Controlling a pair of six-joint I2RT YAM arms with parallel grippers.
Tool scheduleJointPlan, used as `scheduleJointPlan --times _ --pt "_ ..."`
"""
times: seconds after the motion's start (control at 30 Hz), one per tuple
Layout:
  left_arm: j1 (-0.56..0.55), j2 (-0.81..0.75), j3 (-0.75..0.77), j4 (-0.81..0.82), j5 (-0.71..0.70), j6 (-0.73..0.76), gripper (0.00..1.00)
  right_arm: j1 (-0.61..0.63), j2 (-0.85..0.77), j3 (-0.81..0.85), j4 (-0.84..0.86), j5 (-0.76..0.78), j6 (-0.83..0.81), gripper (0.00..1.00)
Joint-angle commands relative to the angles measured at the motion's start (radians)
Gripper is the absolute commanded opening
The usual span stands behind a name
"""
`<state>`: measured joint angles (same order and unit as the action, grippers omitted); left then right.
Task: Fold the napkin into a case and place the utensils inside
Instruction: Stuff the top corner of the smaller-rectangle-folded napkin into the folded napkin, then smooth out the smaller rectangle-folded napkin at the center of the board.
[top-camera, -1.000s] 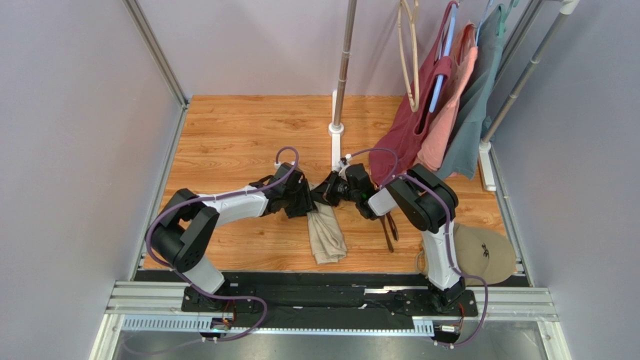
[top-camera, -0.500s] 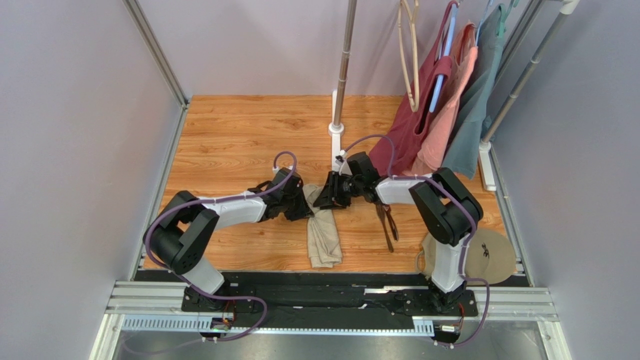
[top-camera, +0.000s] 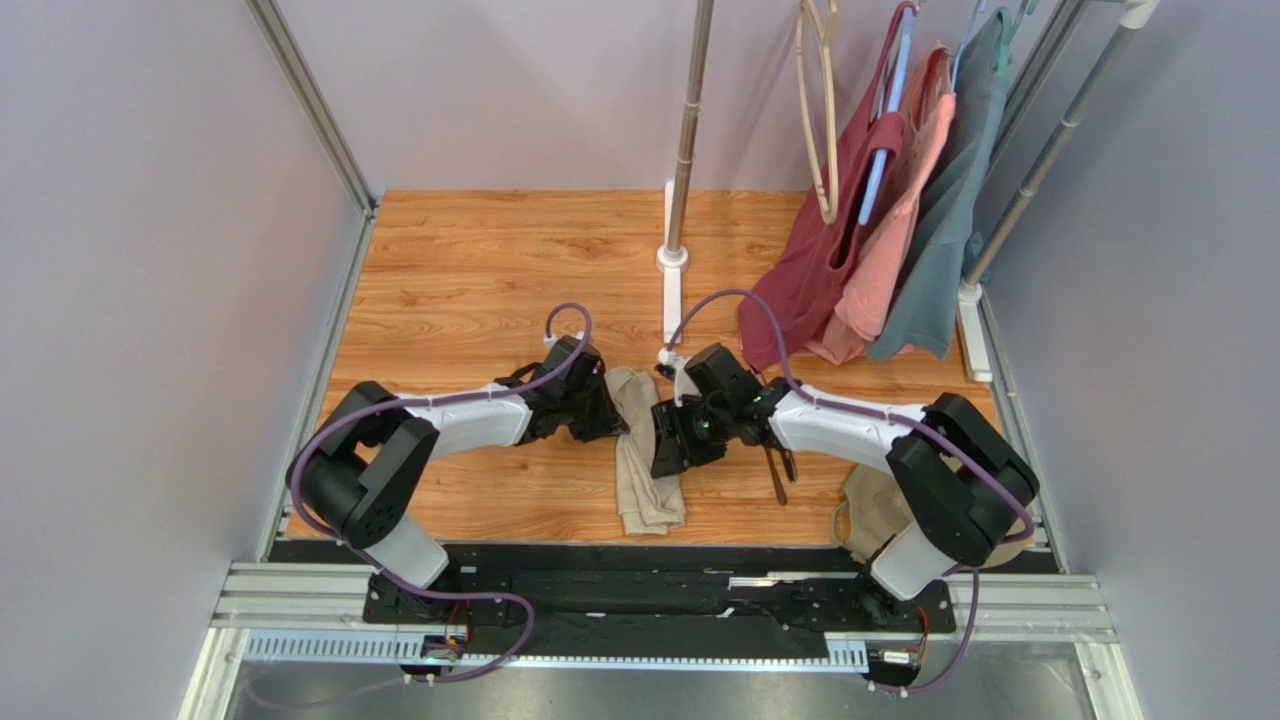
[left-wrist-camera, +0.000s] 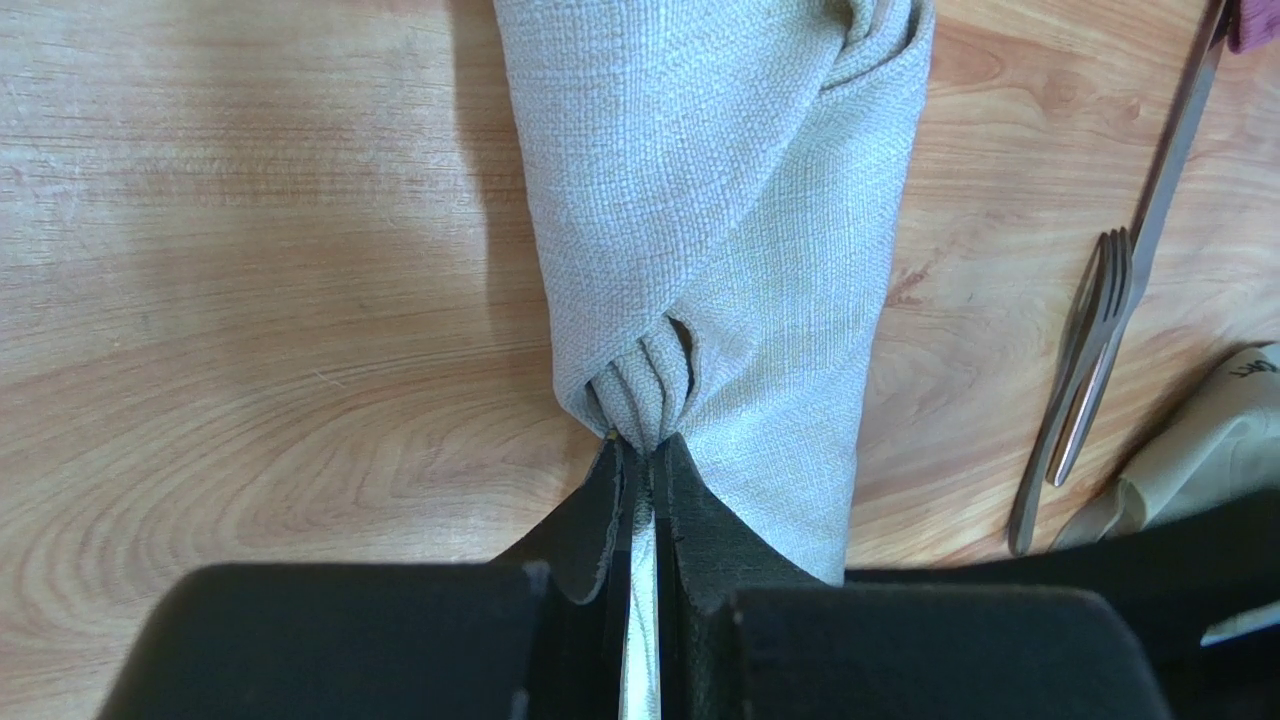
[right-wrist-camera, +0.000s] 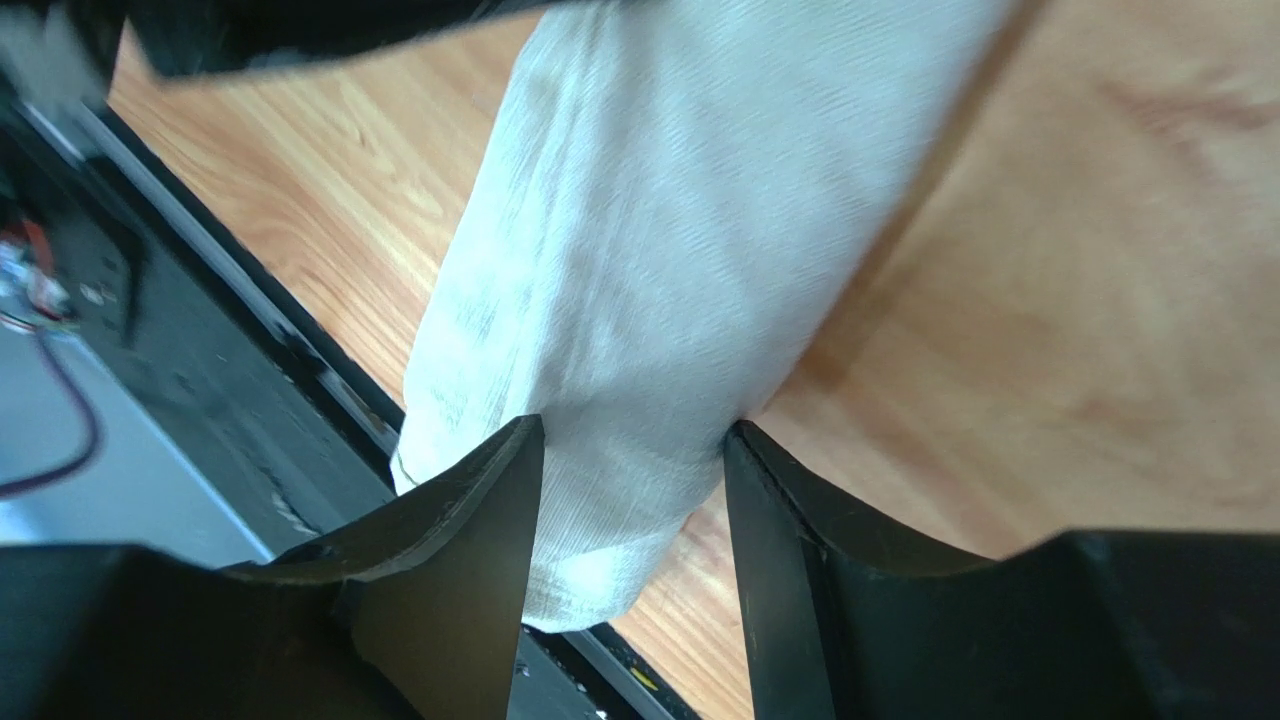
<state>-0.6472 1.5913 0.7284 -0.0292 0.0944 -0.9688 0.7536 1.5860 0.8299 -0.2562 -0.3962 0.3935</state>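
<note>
Your left fingers (left-wrist-camera: 589, 518) pinch a bunched fold of the napkin (left-wrist-camera: 721, 225), seemingly to anchor it, while your right fingers (right-wrist-camera: 458, 518) hang spread just over it, the utensils (left-wrist-camera: 1104, 338) lying right of both.

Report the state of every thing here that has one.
napkin: folded into a narrow oblong, lying on the table.
left gripper: shut on a gathered fold of the napkin.
right gripper: open, over the napkin.
utensils: lying on the table beside the napkin, not inside.
garments: hanging on the rack.
</note>
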Motion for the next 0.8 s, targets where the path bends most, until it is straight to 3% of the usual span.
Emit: scheduleJointPlan --times 0.0,0.23,0.77 --pt "-0.002 0.016 -0.008 0.023 0.005 -0.021 0.0 0.096 -0.061 0.043 -0.104 0.192 -0.074 0.52" --pt "0.009 0.055 0.014 0.023 0.03 -0.038 0.0 0.265 -0.067 0.169 -0.265 0.476 -0.139 0.56" --pt "0.02 0.055 0.034 0.018 0.048 -0.044 0.0 0.365 0.106 0.253 -0.29 0.562 -0.162 0.6"
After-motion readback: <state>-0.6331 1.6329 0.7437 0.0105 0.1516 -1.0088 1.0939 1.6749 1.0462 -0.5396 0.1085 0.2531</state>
